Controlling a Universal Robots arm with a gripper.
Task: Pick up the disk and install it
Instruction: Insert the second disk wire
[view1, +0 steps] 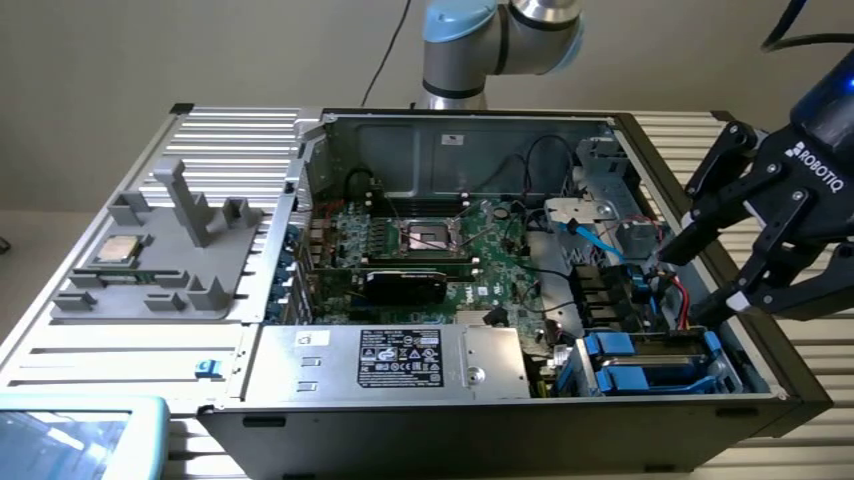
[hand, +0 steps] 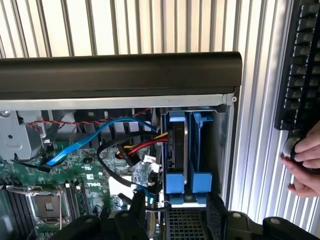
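Observation:
The open computer case (view1: 454, 125) lies on a slatted metal table. In its drive bay at the exterior view's lower right, blue carriers (view1: 627, 365) stand side by side. The disk (hand: 176, 142) sits edge-on in one blue carrier (hand: 175, 181); the carrier beside it (hand: 202, 150) looks empty. My gripper (view1: 707, 275) hangs open over the case's right wall, just above and beyond the bay, holding nothing. In the wrist view its black fingers (hand: 131, 222) frame the bay from close by.
A silver power supply with a black label (view1: 400, 360) lies beside the bay. Red, yellow and blue cables (hand: 135, 145) run next to the disk. A grey fixture holding a CPU chip (view1: 123, 250) stands left of the case. A person's hand (hand: 305, 160) holds a small round knob beside a black keyboard.

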